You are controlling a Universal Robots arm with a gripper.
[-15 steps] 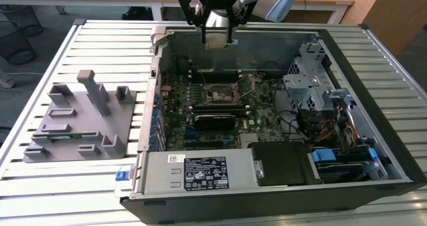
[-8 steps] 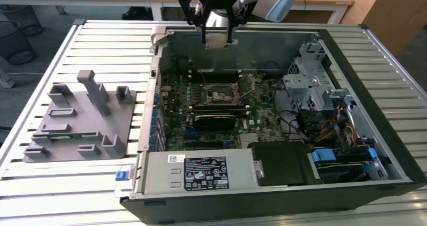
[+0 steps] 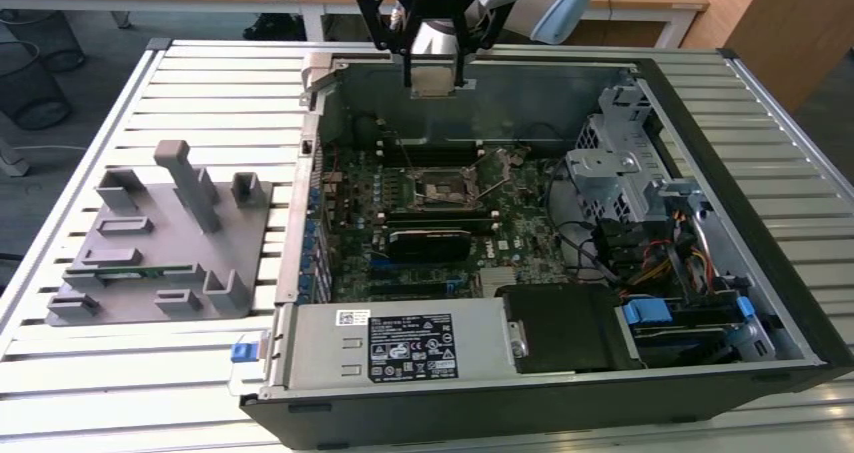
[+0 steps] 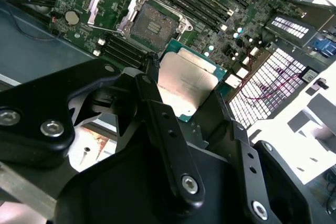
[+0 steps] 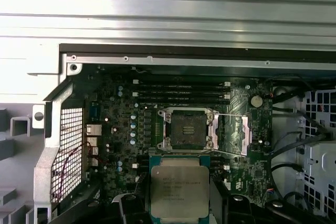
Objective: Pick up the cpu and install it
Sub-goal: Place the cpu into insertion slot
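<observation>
Small flat square silvery-grey metal cpu (image 5: 179, 190), pale-edged, sits clamped by opposite edges in the black jaws, above the open black desktop computer case (image 3: 534, 408). The open black square socket frame (image 5: 188, 129) on the green motherboard (image 3: 514, 238) lies at approx. 6 o'clock from the chip in the exterior view, well apart, sides looking roughly parallel w/ the chip's. Slatted white tabletop (image 3: 214, 83) carries the case. A grey plastic parts jig (image 3: 147, 243) is at the case's 9 o'clock.

One cpu (image 5: 179, 190), one socket (image 5: 188, 129), one motherboard (image 5: 116, 103), one computer case (image 3: 534, 403) and one grey fixture (image 3: 158, 235) are counted.
</observation>
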